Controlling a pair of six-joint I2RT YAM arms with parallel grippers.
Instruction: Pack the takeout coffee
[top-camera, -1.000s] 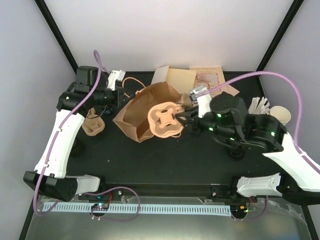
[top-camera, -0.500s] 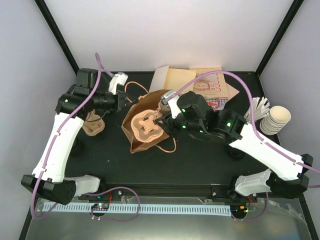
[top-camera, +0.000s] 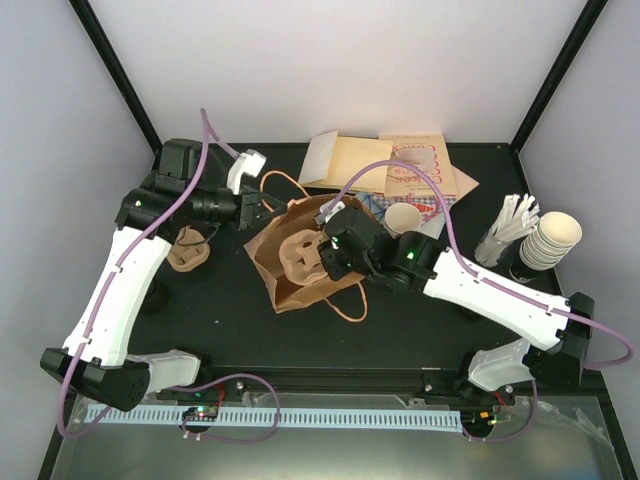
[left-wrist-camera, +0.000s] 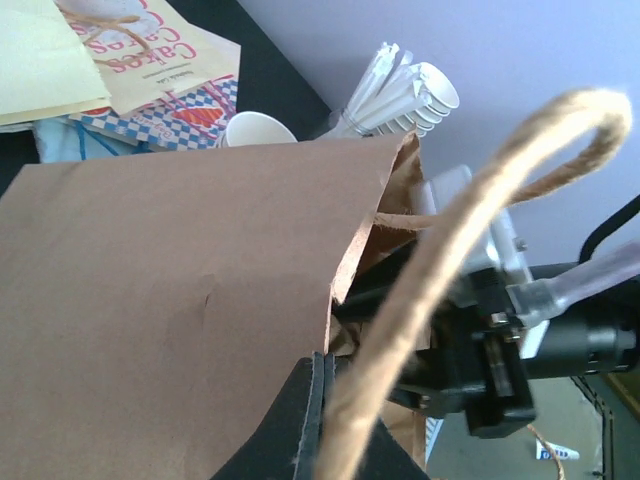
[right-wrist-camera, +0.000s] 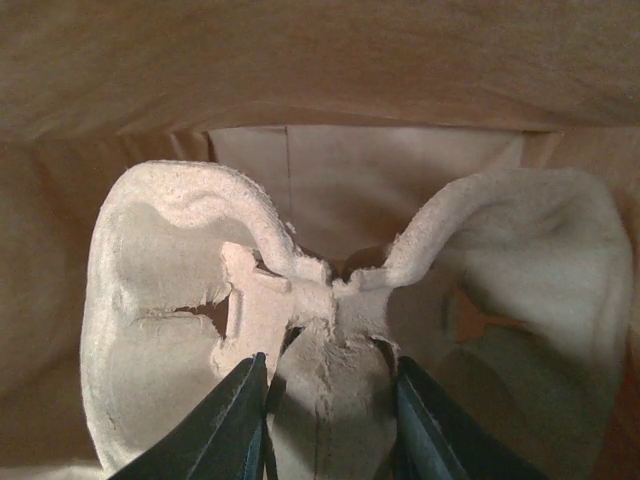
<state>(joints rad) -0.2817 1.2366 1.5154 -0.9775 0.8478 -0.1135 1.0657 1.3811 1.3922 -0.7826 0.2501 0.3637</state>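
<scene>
Top external view: the right gripper (top-camera: 322, 255) clamps the middle rib of a pulp cup carrier (top-camera: 297, 253) inside the brown paper bag (top-camera: 300, 292). The left gripper (top-camera: 260, 209) pinches the bag's rim, jaws fully closed. The takeout coffee (top-camera: 403, 218), lidless, stands upright toward the back edge of the table (top-camera: 220, 300), near the bag's right side.

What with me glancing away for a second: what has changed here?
The right gripper carried the cup tray leftward into the mouth of the paper bag, keeping its grip. The bag shifted slightly. The left gripper stayed shut on the bag's edge; the cup stack did not move.
</scene>
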